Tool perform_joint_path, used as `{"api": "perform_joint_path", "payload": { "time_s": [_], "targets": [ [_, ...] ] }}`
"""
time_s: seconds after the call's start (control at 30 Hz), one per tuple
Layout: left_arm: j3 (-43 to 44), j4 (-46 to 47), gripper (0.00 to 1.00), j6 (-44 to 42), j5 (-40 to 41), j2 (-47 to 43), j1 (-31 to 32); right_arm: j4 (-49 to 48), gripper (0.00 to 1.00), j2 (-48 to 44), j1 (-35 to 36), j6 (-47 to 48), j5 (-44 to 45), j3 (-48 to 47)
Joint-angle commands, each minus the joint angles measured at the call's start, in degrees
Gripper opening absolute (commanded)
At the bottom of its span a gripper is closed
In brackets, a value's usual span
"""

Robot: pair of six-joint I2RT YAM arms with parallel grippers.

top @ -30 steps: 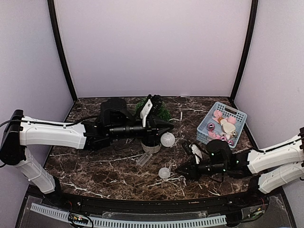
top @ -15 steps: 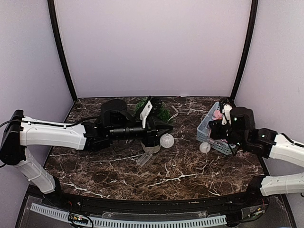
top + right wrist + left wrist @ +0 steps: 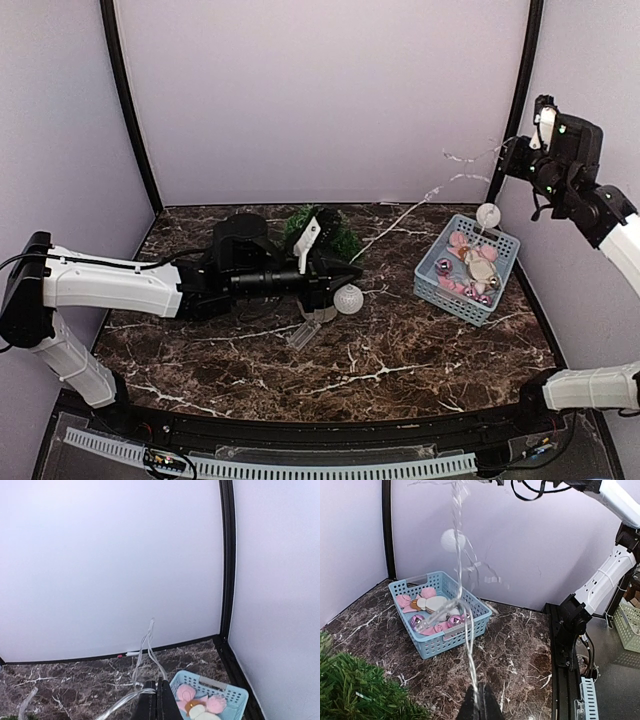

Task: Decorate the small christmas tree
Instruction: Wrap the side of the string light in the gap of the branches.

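Though raised high beside the right corner post, clamped fully shut all the same: right pincer [image 3: 157, 700], two dark fingers pressed together on a thin silvery strand [image 3: 468, 645]. Running from there down and leftward over the tabletop [image 3: 400, 370] to the left pincer [image 3: 477, 705], likewise closed all the way, nipping the same strand at its very tip.

Strung on that strand: a white ball [image 3: 488, 214] hanging in mid-air above the blue basket [image 3: 432, 288], and a second white ball [image 3: 349, 298] just beside the left pincer, low over the tabletop.

Set on the right side of the tabletop, near the right wall: the blue basket, open-topped, with slotted sides. Inside it: pink bows [image 3: 405, 600], at least three shiny pink baubles [image 3: 416, 621], and a cream piece [image 3: 436, 603], perhaps heart-shaped, hard to tell at this size.

At the back middle of the tabletop, well apart from the basket: small christmas tree [image 3: 335, 232], dark green and bushy, just behind the left arm and largely hidden by it. Shown too as green needles in the lower left corner of the left wrist view, close beside the left pincer.
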State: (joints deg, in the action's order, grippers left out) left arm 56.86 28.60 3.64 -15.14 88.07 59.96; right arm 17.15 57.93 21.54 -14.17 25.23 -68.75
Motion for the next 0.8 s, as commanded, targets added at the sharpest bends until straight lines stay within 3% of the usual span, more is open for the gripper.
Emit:
{"api": "perform_joint_path", "payload": {
  "time_s": [0.0, 0.4, 0.77],
  "targets": [
    [-1.2, 0.4, 0.0, -0.6, 0.5, -2.1, 0.2, -1.2, 0.0, 5.2, -3.6, 4.7, -1.7, -8.7],
    [-0.2, 0.1, 0.0, -2.1, 0.8, -0.4, 0.2, 1.2, 0.0, 14.8, -15.8, 2.5, -11.7, -27.9],
    [2.1, 2.4, 0.02, -1.1, -1.2, 3.9, 0.2, 4.1, 0.0, 17.2, -20.2, -2.1, -21.6, -33.8]
  ]
}}
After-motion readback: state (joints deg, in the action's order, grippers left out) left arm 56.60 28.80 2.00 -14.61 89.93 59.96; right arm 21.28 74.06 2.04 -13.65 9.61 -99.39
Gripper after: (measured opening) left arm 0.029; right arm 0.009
